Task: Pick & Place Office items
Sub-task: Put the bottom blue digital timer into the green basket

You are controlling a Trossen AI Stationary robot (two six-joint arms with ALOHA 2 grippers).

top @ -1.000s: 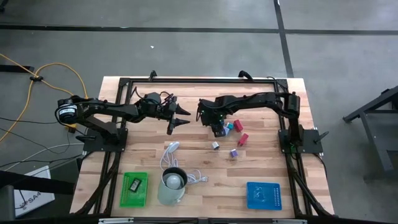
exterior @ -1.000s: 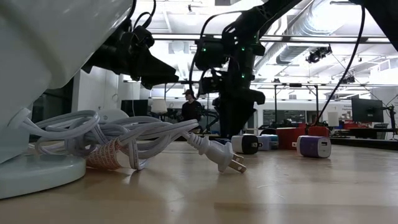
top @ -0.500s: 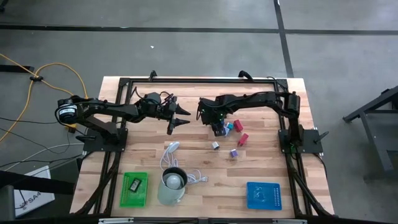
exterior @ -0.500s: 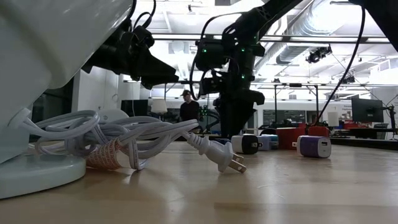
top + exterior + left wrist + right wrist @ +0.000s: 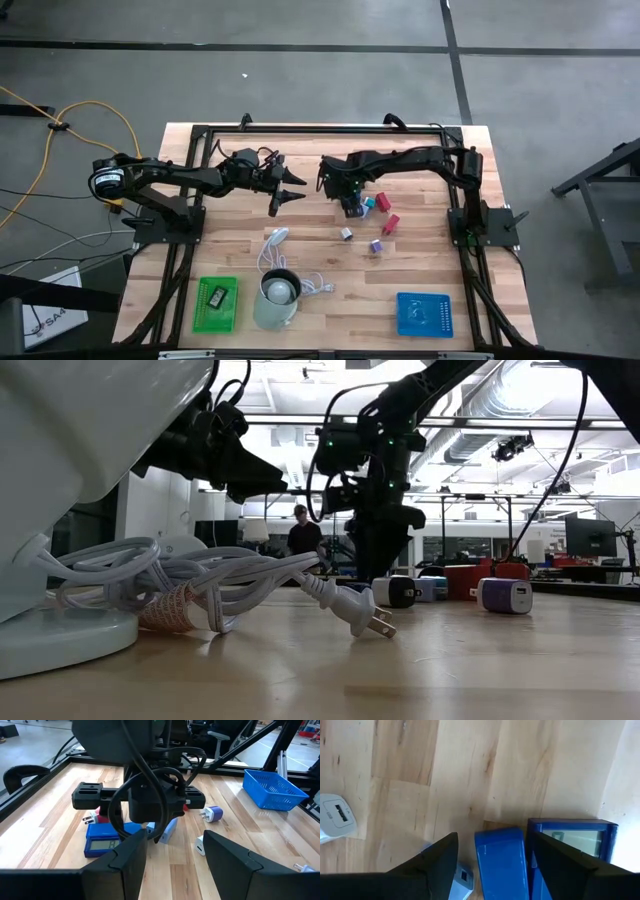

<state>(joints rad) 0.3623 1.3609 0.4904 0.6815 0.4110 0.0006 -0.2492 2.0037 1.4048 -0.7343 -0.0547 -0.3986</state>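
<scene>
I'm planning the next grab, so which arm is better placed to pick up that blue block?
Right. Its gripper is open directly over the blue block, fingers either side. The left gripper hangs open, apart, off to the side.

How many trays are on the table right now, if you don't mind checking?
2: a green tray near the front edge on the left arm's side, and a blue tray near the front edge on the right arm's side.

Grey concrete floor (image 5: 300,60) with dark seams surrounds the wooden table (image 5: 420,270). Ceiling lights (image 5: 300,435), ducts (image 5: 480,430) and a distant person (image 5: 303,535) show beyond.
</scene>
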